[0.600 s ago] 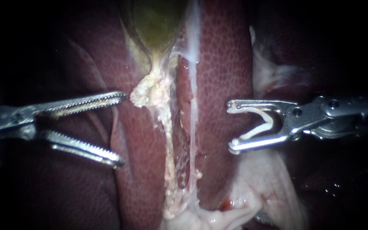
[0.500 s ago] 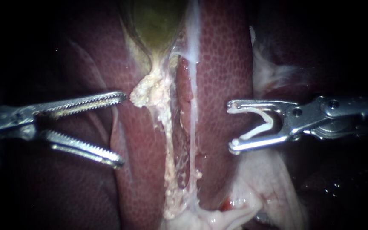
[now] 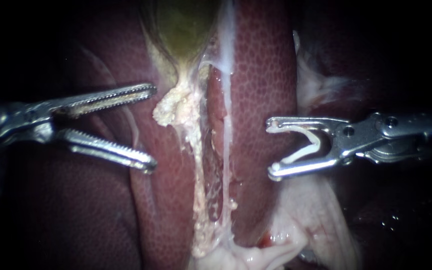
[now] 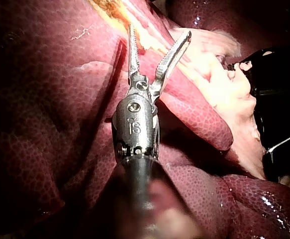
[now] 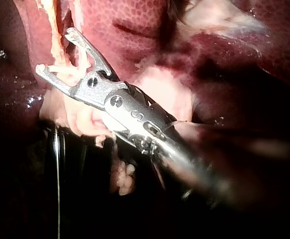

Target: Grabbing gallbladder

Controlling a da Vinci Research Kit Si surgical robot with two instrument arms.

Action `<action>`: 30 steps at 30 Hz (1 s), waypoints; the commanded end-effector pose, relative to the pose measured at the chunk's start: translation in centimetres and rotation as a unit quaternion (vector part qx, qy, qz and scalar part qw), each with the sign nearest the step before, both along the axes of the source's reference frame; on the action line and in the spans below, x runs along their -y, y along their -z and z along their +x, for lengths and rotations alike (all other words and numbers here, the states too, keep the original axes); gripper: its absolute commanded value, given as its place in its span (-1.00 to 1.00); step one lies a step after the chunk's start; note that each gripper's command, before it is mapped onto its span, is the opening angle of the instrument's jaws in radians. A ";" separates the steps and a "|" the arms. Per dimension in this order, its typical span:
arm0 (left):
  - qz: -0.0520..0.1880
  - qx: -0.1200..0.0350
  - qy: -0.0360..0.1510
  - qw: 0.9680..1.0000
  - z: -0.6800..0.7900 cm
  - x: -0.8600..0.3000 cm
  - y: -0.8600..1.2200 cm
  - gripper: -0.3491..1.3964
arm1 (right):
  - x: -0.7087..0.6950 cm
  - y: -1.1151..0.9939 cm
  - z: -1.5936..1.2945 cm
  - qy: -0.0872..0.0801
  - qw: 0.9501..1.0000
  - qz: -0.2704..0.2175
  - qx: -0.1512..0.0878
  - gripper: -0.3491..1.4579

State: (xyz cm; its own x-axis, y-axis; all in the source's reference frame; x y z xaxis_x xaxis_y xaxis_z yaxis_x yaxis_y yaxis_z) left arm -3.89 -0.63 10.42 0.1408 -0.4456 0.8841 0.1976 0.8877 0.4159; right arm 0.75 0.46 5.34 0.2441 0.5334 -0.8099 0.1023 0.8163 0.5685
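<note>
- Your left instrument (image 3: 152,128) (image 4: 159,31): end effector open. The toothed jaws are spread wide w/ nothing gripped btwn them, only liver (image 3: 261,75) (image 4: 45,124) behind the gap.
- Its upper jaw tip sits just beside the top of the lumpy pale fat strand (image 3: 178,107). Can't tell if it touches. The lower jaw tip lies over liver, apart from the strand.
- In your left wrist view the strand's yellowish end lies just ahead of the jaw tips, w/ liver under and to both sides of the shaft.
- Your right instrument (image 3: 271,149) (image 5: 54,51): end effector's jaws stand wide apart but hold a white V-shaped clip (image 3: 301,154), its legs touching both jaws. So it grips the clip and no tissue.
- Its tips sit at the edge of the liver lobe, well apart from the left instrument, w/ the lobe and fat strand btwn the two.
- Below the right jaws in the endo view lies pale floppy tissue (image 3: 311,215). The right wrist view shows the same pale tissue under and beside the shaft.
- The gallbladder (image 3: 183,25) is greenish-yellow, at top centre of the endo view. It narrows downward to a neck that runs into the fat strand.
- It lies above the left instrument's upper jaw tip and a bit toward the middle. Neither instrument touches it.
- A thin whitish band (image 3: 226,75) runs down the liver just beside the gallbladder's neck.
</note>
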 end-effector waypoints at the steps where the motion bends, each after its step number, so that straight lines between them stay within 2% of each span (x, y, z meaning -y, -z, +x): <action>1: 0.000 0.000 0.000 1.000 -0.02 -0.02 -0.03 0.23 | 0.00 0.00 0.00 0.000 1.000 0.000 0.000 0.05; 7: -0.001 -0.002 0.002 1.000 -0.14 -0.08 -0.20 0.19 | 0.00 0.00 0.00 0.000 1.000 0.000 0.000 0.05; 12: -0.007 -0.006 0.005 1.000 -0.18 -0.06 -0.35 0.06 | 0.00 0.00 0.00 0.000 1.000 0.000 0.000 0.05; 15: -0.004 -0.011 0.014 1.000 -0.20 -0.04 -0.40 -0.08 | 0.00 0.00 0.01 0.000 1.000 0.000 0.000 0.05; 16: -0.004 -0.012 0.016 1.000 -0.20 -0.04 -0.41 -0.15 | 0.00 0.00 0.01 0.000 1.000 0.000 0.000 0.05; 18: 0.003 -0.017 0.027 0.999 -0.18 -0.04 -0.42 -0.44 | 0.00 0.00 0.01 0.000 1.000 0.000 0.000 0.05; 19: 0.008 -0.019 0.034 0.999 -0.16 -0.04 -0.42 -0.63 | 0.00 0.00 0.01 0.000 1.000 0.000 0.000 0.05; 20: 0.008 -0.023 0.038 0.999 -0.15 -0.04 -0.42 -0.96 | 0.00 0.00 0.01 0.000 1.000 0.000 0.000 0.05; 23: 0.015 -0.042 0.033 0.998 -0.08 -0.04 -0.45 -1.00 | 0.00 0.00 0.01 0.000 1.000 0.000 0.000 0.05; 25: 0.021 -0.054 0.037 0.998 -0.04 -0.04 -0.48 -1.00 | 0.00 0.01 0.01 0.000 1.000 0.000 0.000 0.05; 30: 0.035 -0.060 0.052 0.996 0.03 -0.02 -0.47 -1.00 | 0.00 0.01 0.01 0.000 1.000 0.000 0.000 0.05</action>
